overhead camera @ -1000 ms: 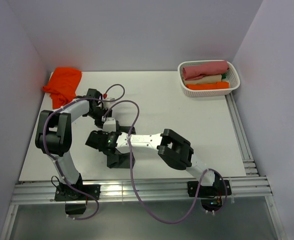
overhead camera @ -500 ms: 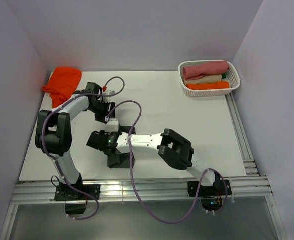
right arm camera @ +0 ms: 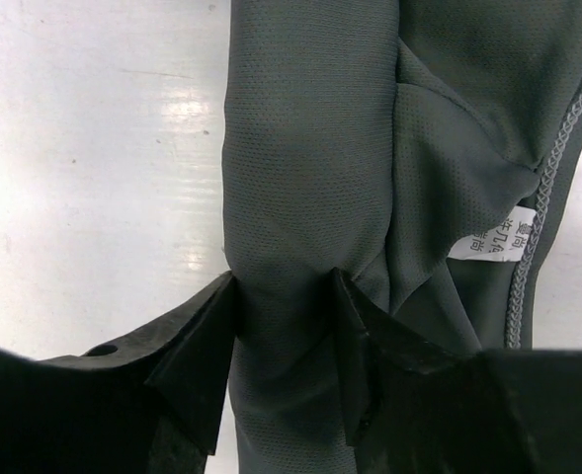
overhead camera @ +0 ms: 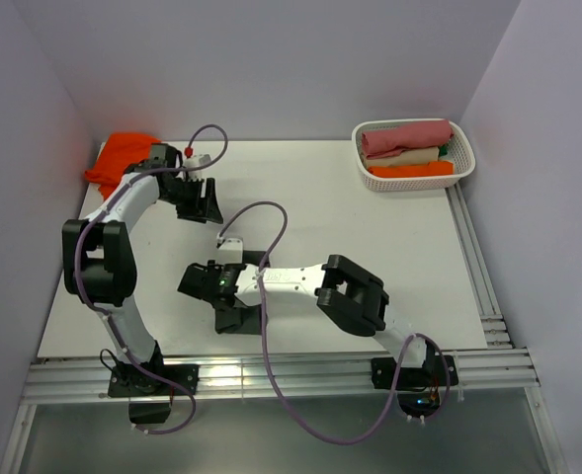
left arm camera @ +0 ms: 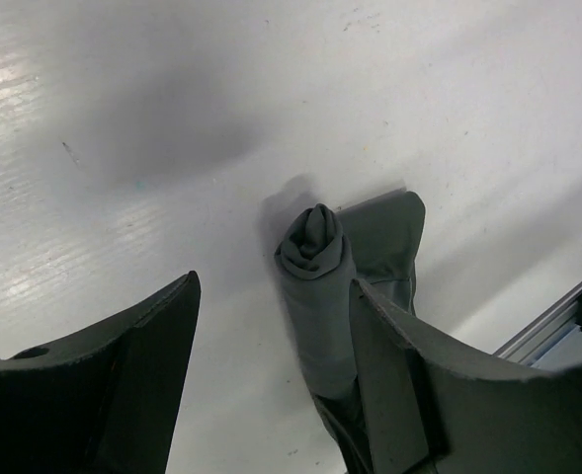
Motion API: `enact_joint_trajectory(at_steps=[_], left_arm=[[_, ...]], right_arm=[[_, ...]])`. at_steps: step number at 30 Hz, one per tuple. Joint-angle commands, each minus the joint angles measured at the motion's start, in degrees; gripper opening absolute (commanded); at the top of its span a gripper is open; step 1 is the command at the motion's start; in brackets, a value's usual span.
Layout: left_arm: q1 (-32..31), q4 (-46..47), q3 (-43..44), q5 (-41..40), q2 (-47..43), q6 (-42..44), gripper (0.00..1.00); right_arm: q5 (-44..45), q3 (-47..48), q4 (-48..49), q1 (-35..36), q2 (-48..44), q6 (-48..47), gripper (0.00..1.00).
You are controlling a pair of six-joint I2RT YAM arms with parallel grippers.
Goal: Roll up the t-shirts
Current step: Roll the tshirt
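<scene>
Near the front edge of the white table [overhead camera: 370, 227], left of centre: dark charcoal-grey cotton t-shirt [right arm camera: 310, 148], only partly rolled, with a small white neck label [right arm camera: 486, 237] showing beside the roll. Right gripper [right arm camera: 283, 281] pinches the roll, both fingers dented into the cloth. Left gripper [left arm camera: 273, 286] sits farther back, jaws spread wide, holding nothing. Bright orange t-shirt [overhead camera: 127, 158] lies crumpled in the far left corner. White plastic basket [overhead camera: 465, 163] at far right holds rolled garments.

White links and bulky black joints make up the left arm [overhead camera: 123, 202] and right arm [overhead camera: 295, 279], with a mauve cable [overhead camera: 264, 341] looping along each. The left tool [left arm camera: 273, 286] and right tool [right arm camera: 285, 281] have matte black, wedge-shaped fingers [left arm camera: 142, 346].
</scene>
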Motion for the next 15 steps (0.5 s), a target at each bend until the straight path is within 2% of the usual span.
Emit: enact_joint_trajectory(at_steps=[1,2,5,15], left_arm=[[1.0,-2.0,2.3,3.0,0.1,0.2,0.67],[1.1,-2.0,2.1,3.2,0.0,0.3,0.67],[1.5,-2.1,1.3,3.8,-0.7,0.6,0.67],[3.7,-2.5,-3.5,8.5,-4.8,3.5,0.68]], right_arm=[[-7.0,-6.7,-4.9,1.1,2.1,1.8,0.45],[-7.6,-7.8,-3.5,1.1,1.0,1.8,0.40],[-9.4,-12.3,2.9,0.9,-1.7,0.8,0.34],[-20.5,-41.5,46.7,-2.3,-15.9,2.1,0.30]])
